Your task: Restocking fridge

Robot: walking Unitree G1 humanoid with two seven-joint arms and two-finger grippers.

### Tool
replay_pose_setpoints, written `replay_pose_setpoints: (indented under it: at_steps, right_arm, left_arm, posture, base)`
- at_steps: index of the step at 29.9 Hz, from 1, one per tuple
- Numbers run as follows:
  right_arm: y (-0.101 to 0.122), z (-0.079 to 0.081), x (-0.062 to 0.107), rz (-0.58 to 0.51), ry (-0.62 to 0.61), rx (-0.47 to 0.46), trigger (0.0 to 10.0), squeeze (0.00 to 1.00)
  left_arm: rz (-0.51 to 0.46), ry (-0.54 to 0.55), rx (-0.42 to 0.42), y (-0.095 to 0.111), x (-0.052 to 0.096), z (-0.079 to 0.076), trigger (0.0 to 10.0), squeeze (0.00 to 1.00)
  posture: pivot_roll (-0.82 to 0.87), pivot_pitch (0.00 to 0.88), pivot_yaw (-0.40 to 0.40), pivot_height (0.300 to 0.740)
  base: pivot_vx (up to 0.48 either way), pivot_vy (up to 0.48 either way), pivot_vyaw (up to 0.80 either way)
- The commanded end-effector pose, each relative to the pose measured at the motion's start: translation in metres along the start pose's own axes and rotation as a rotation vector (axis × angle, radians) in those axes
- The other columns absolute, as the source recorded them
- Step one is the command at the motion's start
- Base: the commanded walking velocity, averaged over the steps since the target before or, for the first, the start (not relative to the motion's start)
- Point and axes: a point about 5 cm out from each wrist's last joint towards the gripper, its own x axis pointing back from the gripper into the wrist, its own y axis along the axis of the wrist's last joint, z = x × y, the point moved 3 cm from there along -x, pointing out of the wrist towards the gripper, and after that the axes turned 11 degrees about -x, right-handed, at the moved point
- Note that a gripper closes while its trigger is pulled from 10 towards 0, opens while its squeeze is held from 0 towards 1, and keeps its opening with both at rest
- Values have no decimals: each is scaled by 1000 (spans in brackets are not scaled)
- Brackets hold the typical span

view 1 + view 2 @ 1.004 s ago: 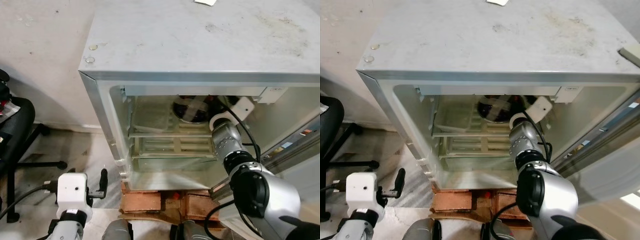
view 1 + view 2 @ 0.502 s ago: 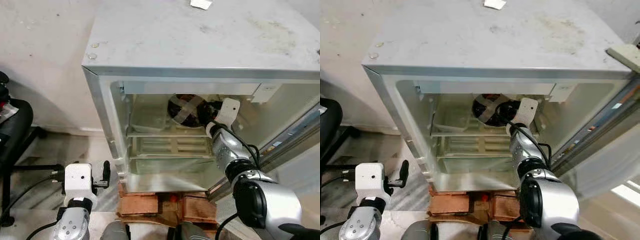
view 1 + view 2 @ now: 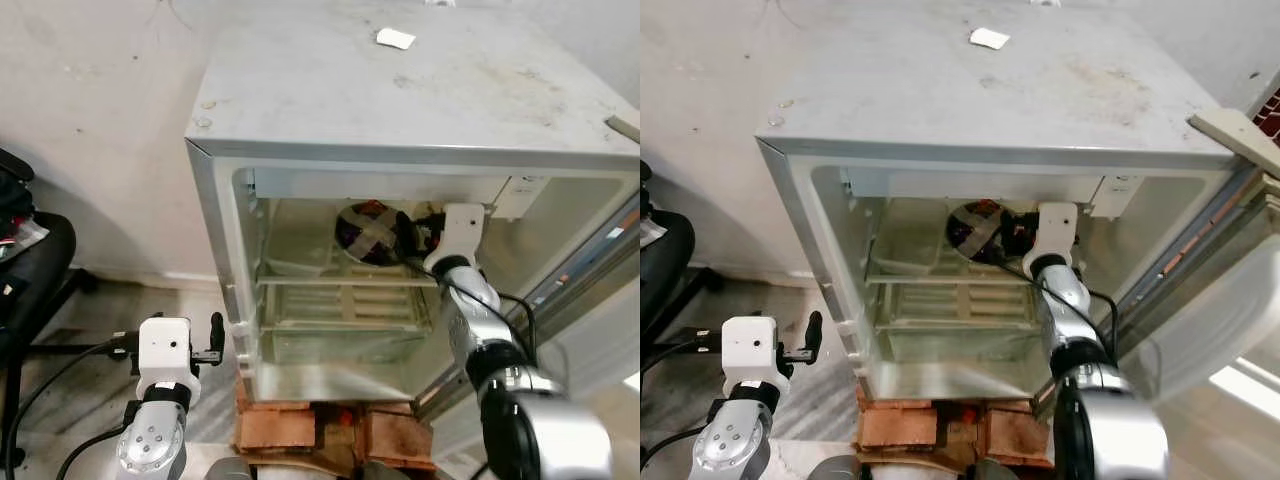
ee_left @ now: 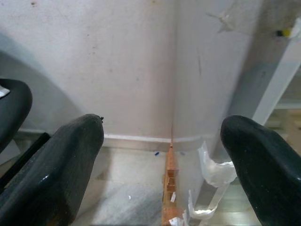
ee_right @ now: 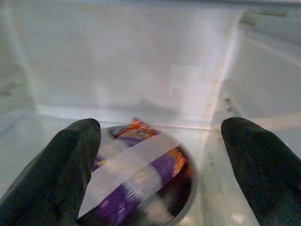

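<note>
Risk of knocking the taped bowl [image 5: 141, 183] off its place on the upper shelf [image 3: 340, 283] of the fridge [image 3: 400, 90] if the right gripper [image 5: 160, 155], spread wide and clamped on nothing, drags a fingertip across the rim on any pull back out of the cabinet. Risk too of the cable along the right arm snagging on the cabinet's front edge, just right of the bowl. Possible tipping, judging by the bowl's seat near the shelf's front, with little margin toward the opening. Round metal bowl, shiny rim, stuffed with glossy purple-and-orange packets, crossed over by pale tape strips, smooth and slightly translucent. Clear, hard shelf beneath, another below it, pale plastic walls behind, dulled and lightly stained. Flat grey fridge top above the bowl, scuffed and speckled, a small white scrap [image 3: 395, 38] lying on it. Open door [image 3: 1200, 330] swung out to the right of the bowl. Orange bricks [image 3: 290, 430] under the cabinet, rough and chipped. Left gripper [image 4: 164, 160] low and just left of the fridge, black rounded fingers apart, empty, facing a plain smudged wall.
</note>
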Motion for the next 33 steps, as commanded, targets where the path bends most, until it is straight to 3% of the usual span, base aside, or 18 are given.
replay_pose_setpoints:
  at_steps: [1, 2, 3, 10, 16, 28, 33]
  right_arm:
    - [3, 7, 7, -27, 51, -3, 10000, 380]
    - [2, 8, 10, -28, 57, -10, 10000, 380]
    - [1, 8, 14, -26, 66, -17, 10000, 0]
    - [-3, -5, 35, -14, 52, -41, 10000, 0]
    - [1, -6, 47, 2, 50, -66, 10000, 0]
    - [-1, 4, 56, 53, 89, -46, 10000, 0]
    - [-2, -2, 56, 88, 83, -27, 10000, 0]
  left_arm:
    - [13, 4, -14, -4, -2, 0, 10000, 0]
    - [12, 5, -19, -4, -2, 0, 10000, 0]
    - [7, 5, -27, -3, -3, 1, 10000, 0]
    - [-2, 4, -41, -2, -7, 5, 10000, 0]
    - [-3, -14, -38, -3, -8, 0, 10000, 0]
    - [-13, -32, -36, -2, -12, -2, 10000, 0]
    - [-18, -39, -35, -1, -13, -4, 10000, 0]
  posture:
    - [165, 0, -62, 740]
    - [165, 0, -61, 740]
    - [163, 0, -59, 740]
    - [139, 0, -41, 740]
    - [121, 0, -37, 740]
    - [107, 0, -31, 740]
    - [100, 0, -30, 740]
  base:
    - [-251, 0, 0]
    - [-251, 0, 0]
    - [-259, 0, 0]
    - [-257, 0, 0]
    - [-256, 0, 0]
    - [-251, 0, 0]
    - [-249, 0, 0]
